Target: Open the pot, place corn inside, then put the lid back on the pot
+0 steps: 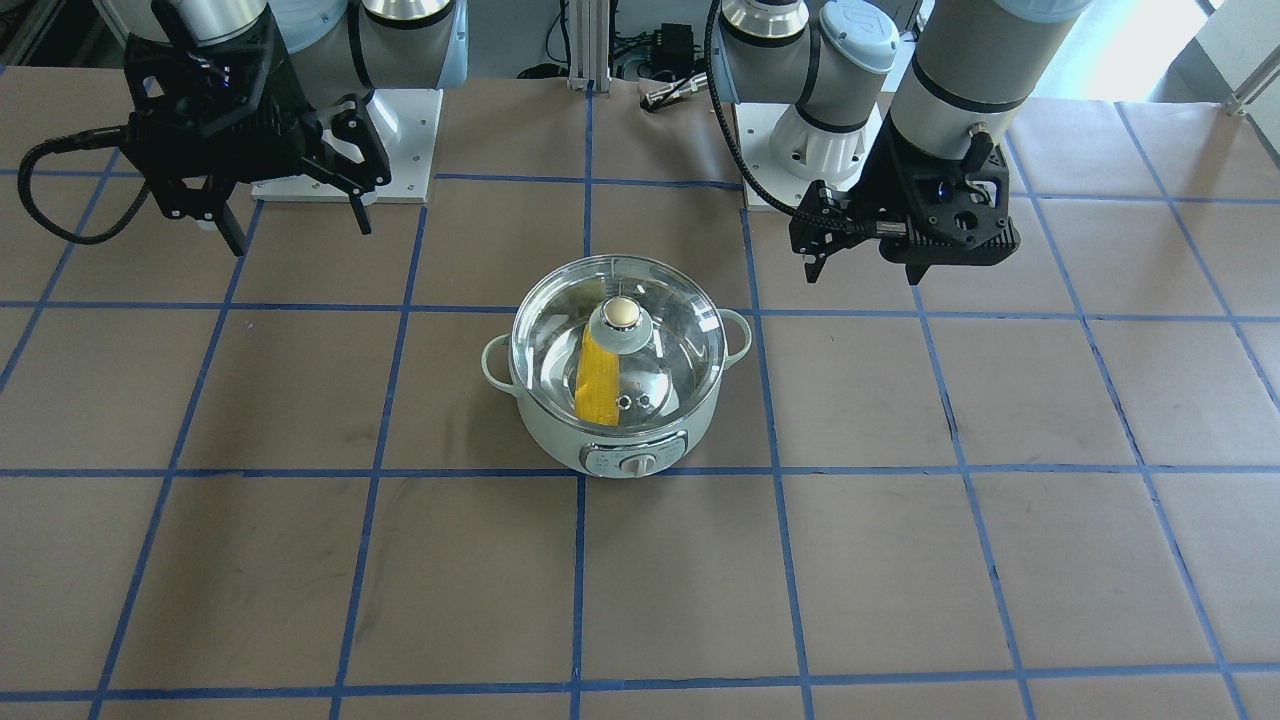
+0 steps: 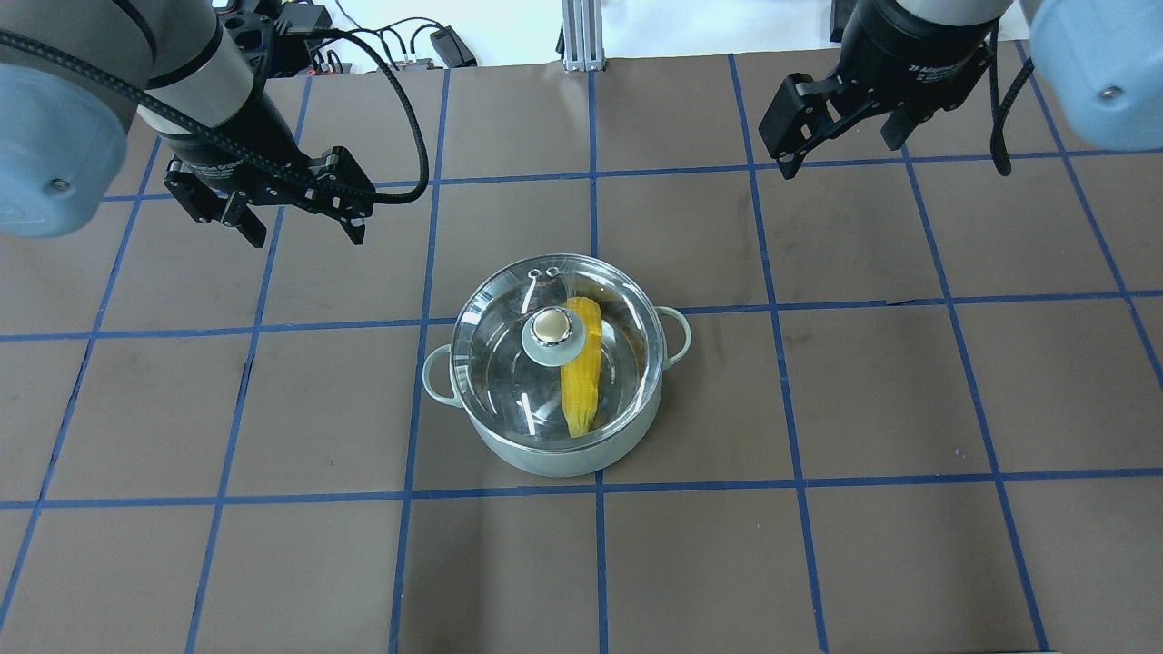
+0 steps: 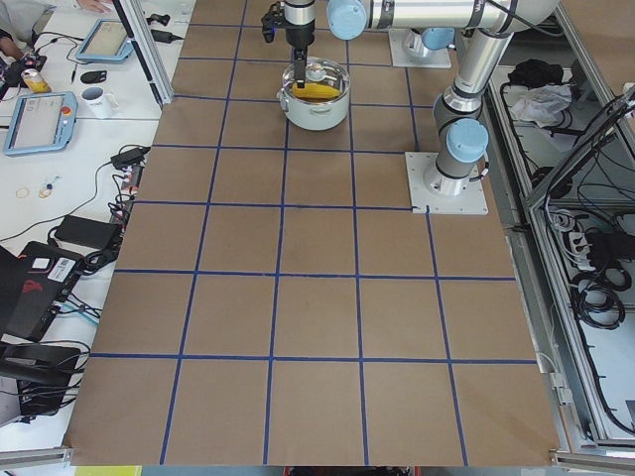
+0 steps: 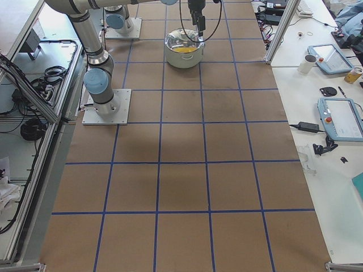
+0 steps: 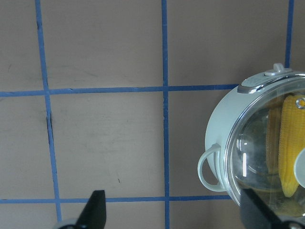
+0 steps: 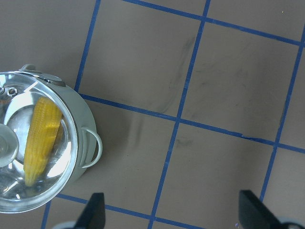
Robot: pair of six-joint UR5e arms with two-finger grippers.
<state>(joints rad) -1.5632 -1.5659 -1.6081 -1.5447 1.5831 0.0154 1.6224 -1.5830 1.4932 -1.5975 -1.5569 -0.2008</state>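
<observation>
The table [image 2: 818,563] is covered in brown paper, marked into squares by blue tape [image 2: 509,178]. On a white side bench [image 3: 30,213] at the far left lie a mug [image 3: 96,101], a tablet [image 3: 104,38] and black cables [image 3: 84,233].

— Where is the pot [image 2: 545,459]?
— It stands upright on the table between the two arms. It is round and pale green, with two small loop handles and a dial on the front.
— And the corn [image 2: 581,372]?
— It is yellow and lies flat inside the pot.
— Is the lid [image 2: 551,331] on?
— Yes. The clear glass lid sits flat on the pot, knob up.
</observation>
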